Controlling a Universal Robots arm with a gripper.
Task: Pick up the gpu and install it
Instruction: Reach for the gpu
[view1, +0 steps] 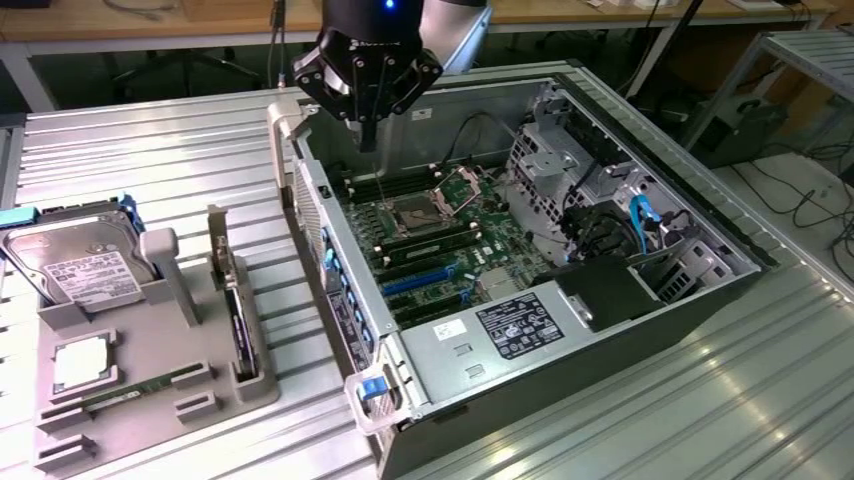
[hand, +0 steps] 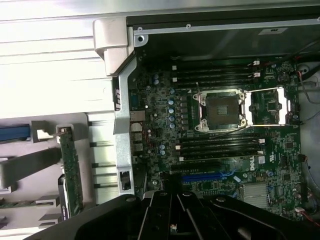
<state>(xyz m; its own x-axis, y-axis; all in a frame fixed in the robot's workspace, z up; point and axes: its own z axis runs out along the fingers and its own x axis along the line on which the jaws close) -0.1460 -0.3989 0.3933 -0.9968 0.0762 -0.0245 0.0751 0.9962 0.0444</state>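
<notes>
The gpu (view1: 240, 322) stands on its edge in a slot of the grey holder (view1: 160, 300) at the exterior view's left, its silver bracket end pointing away. In the wrist view the gpu (hand: 71, 170) shows its green circuit board edge. My gripper (view1: 368, 140) hangs above the far left corner of the open computer case (view1: 441, 345), well apart from the gpu, fingers shut with nothing between them. In the wrist view my gripper (hand: 172, 200) sits over the motherboard (hand: 165, 115) close to the blue slots (hand: 200, 177).
A silver hard drive (view1: 80, 270) with a white label leans in the holder's far end. A slim green memory stick (view1: 134, 388) and a square silver chip (view1: 83, 360) lie nearer. The case's side wall (view1: 314, 215) separates holder and motherboard. Ribbed metal tabletop (view1: 160, 150) surrounds everything.
</notes>
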